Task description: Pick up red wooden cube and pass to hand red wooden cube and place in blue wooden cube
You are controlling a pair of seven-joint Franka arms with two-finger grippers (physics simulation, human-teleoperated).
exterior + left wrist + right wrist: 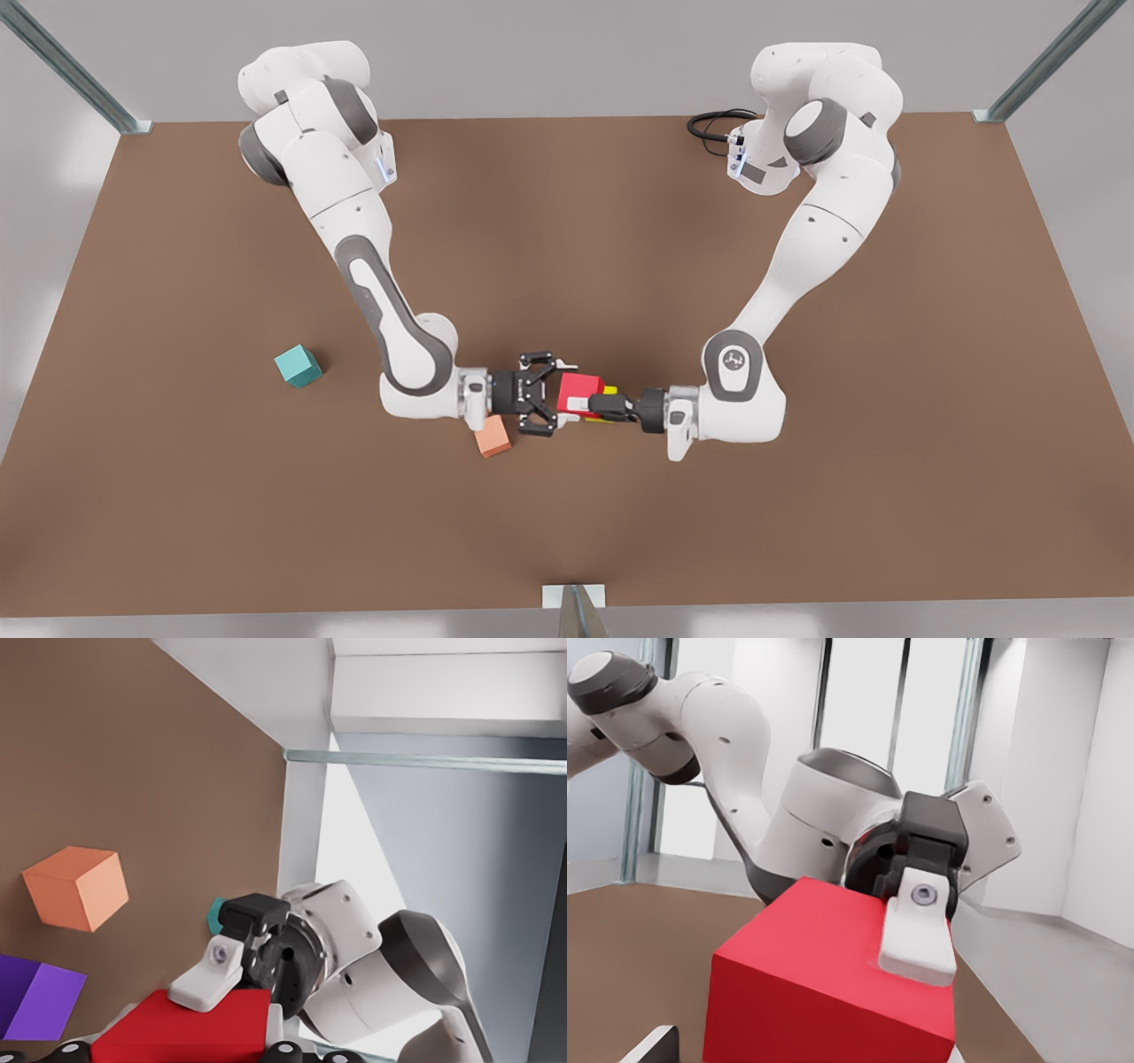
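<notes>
The red wooden cube [578, 390] [182, 1028] [824, 983] hangs well above the table between both grippers. My left gripper [592, 406], on the arm at the front view's right, is shut on it; its white fingertip [920, 939] presses flat on a cube face. My right gripper [558, 394], on the arm at the front view's left, is open around the cube's other end. One of its fingers [213, 979] sits at the cube's edge. The blue wooden cube [298, 366] [213, 917] rests on the table far toward the front view's left.
A salmon-orange cube [493, 436] [78, 888] lies on the brown table [797, 496] just below the right gripper. A yellow cube [609, 390] peeks out behind the red one. A purple cube [35, 997] lies nearby. A black cable [713, 124] coils at the back.
</notes>
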